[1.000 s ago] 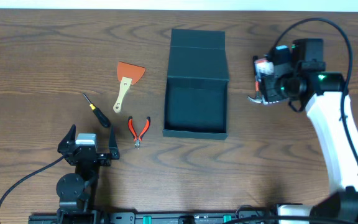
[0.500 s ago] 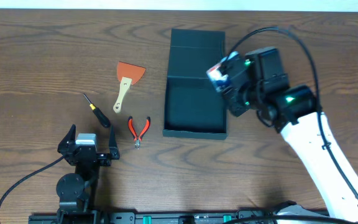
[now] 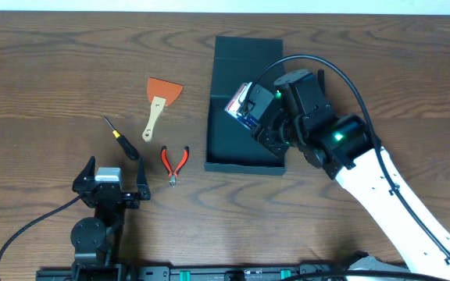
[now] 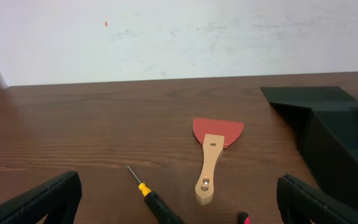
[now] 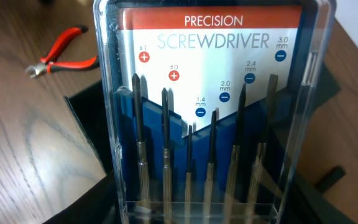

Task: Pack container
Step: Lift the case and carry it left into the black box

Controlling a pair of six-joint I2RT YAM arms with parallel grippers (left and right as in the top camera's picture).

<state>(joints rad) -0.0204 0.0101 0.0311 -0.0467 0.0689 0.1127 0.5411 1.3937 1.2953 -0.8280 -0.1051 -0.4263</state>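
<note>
Hidden: my right jaws, behind the screwdriver case (image 5: 210, 112) they grip; container (image 3: 247, 55) floor partly covered.
Left jaws: mine, spread wide.
Desk (image 3: 37, 70): dark wood-grain.
Wall (image 4: 166, 37): white.

Screwdriver case (image 5: 210, 112) card: "PRECISION SCREWDRIVER"; #1, #0, 1.4, 2.0, 2.4, 3.0 mm.

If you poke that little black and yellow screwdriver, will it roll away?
Probably, if poked sideways: the screwdriver looks round and slim, lying flat on the wooden table. It should stay stiff, since shaft and handle look solid. It seems light, being thinner than the scraper nearby.
</note>
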